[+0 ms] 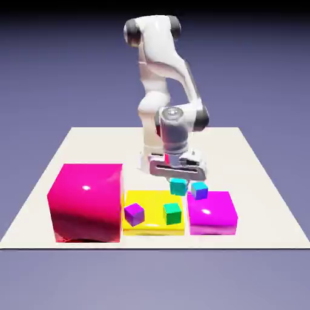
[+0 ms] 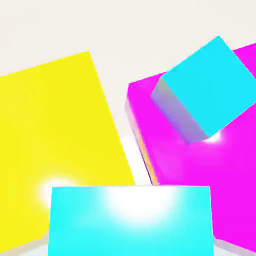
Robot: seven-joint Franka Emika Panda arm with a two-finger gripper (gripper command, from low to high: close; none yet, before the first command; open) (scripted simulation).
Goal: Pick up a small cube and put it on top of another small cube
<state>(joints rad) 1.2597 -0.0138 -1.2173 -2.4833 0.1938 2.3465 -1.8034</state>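
Nearest the viewer, a low yellow block (image 1: 152,213) carries a purple cube (image 1: 134,214) and a greener small cube (image 1: 172,212). Beside it, on the exterior view's right, a magenta block (image 1: 212,213) bears a violet-blue cube with a cyan top (image 1: 200,191). Above the yellow block's far edge, the gripper (image 1: 178,183) is clamped on the small cube (image 1: 178,186), plain teal-cyan, held in the air. The cube hides the fingertips in the hand view.

1. No words, labels, brand names, numbers or signs can be read anywhere in either view.
2. Every visible surface is plain, unmarked colour.
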